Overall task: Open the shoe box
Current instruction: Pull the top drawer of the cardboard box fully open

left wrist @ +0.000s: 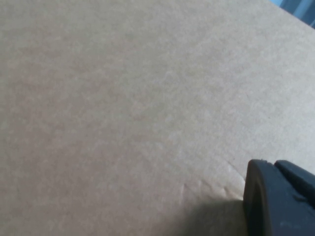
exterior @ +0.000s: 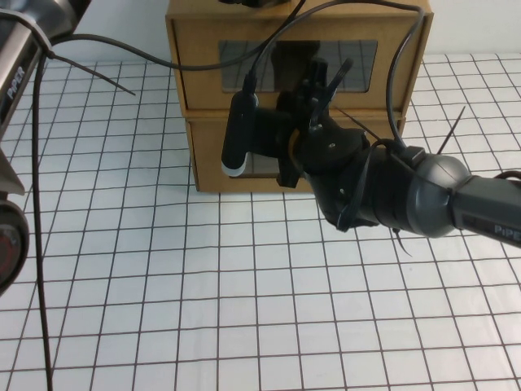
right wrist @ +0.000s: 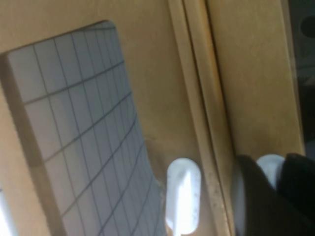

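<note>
While pincers (exterior: 327, 77) (left wrist: 278, 201) crowd it, cardboard box (exterior: 203, 49) sits shut.

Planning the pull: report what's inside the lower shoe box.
Contents hidden: lower shoe box window only reflects gridded table; right gripper blocks its front. Left gripper near plain cardboard.

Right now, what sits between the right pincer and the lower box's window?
In the right wrist view, the white handle and a cardboard seam lie between right pincer and window. The left pincer is against cardboard.

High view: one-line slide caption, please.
Right gripper at the front seam between two stacked shoe boxes; left gripper close against plain cardboard.
</note>
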`<state>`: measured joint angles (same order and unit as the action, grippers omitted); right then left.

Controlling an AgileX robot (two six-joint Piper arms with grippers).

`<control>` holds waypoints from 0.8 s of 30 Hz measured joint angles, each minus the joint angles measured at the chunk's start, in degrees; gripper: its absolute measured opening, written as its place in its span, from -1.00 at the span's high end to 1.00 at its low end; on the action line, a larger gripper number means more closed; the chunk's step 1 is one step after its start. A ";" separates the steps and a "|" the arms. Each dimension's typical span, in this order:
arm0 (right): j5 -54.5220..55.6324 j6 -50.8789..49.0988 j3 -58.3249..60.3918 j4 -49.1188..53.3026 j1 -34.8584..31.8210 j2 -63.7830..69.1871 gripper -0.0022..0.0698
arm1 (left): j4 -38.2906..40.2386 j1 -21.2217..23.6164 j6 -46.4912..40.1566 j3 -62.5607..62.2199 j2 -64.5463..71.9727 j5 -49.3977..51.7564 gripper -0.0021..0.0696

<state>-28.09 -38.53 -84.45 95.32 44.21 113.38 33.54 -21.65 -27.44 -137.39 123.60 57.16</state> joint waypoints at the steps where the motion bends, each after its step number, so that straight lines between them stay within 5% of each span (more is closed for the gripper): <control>1: -0.24 0.26 0.00 0.11 0.00 0.00 0.67 | -0.10 0.00 0.00 0.00 0.00 0.02 0.95; 7: -0.93 1.81 0.00 0.45 0.05 0.00 0.89 | -0.10 0.00 0.00 0.00 0.00 0.02 0.95; 24: -0.54 8.38 5.19 0.90 0.18 -2.92 0.91 | -0.10 -0.13 1.42 0.00 0.00 1.11 0.95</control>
<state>-28.63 -30.14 -79.26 96.22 44.40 110.45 33.45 -21.78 -26.02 -137.39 123.60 58.27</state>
